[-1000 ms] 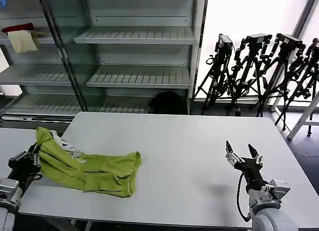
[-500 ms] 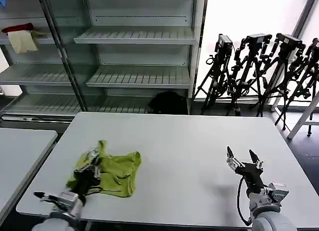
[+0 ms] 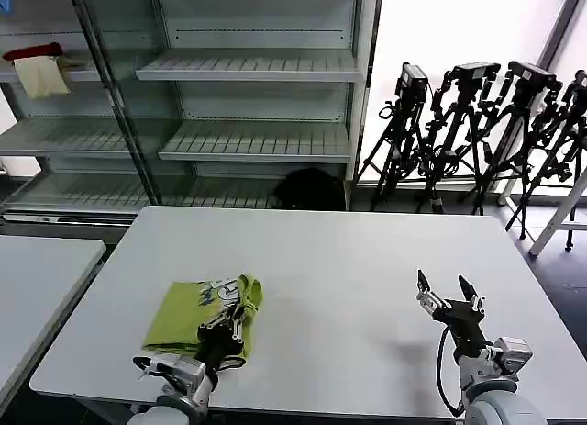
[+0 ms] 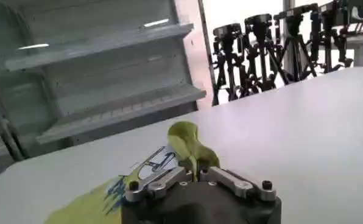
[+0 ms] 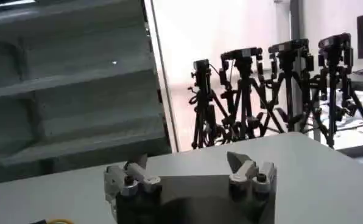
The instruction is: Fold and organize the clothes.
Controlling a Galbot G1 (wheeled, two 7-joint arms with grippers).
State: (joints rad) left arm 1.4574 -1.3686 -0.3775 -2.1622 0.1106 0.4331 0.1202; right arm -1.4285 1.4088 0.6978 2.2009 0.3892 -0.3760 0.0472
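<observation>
The lime-green T-shirt (image 3: 188, 315) lies folded into a compact pad on the near left of the white table (image 3: 348, 260), its printed graphic (image 3: 213, 292) facing up. My left gripper (image 3: 229, 320) is shut on the shirt's right edge. In the left wrist view a green fold (image 4: 190, 146) stands up out of the closed jaws of the left gripper (image 4: 192, 175), with the print (image 4: 151, 164) beside it. My right gripper (image 3: 448, 288) hovers open over the bare near right of the table, far from the shirt; the right wrist view shows the right gripper (image 5: 187, 165) with nothing between its spread fingers.
A second white table (image 3: 37, 287) adjoins on the left. Metal shelving (image 3: 248, 104) stands behind, with red and cream cloths (image 3: 38, 67) on its upper left shelf. Several camera tripods (image 3: 477, 122) stand at the back right. A dark bag (image 3: 310, 188) lies on the floor.
My left gripper has dragged the shirt's left part rightward across the rest, turning the long spread-out shirt into a compact folded pad. The right gripper has barely moved.
</observation>
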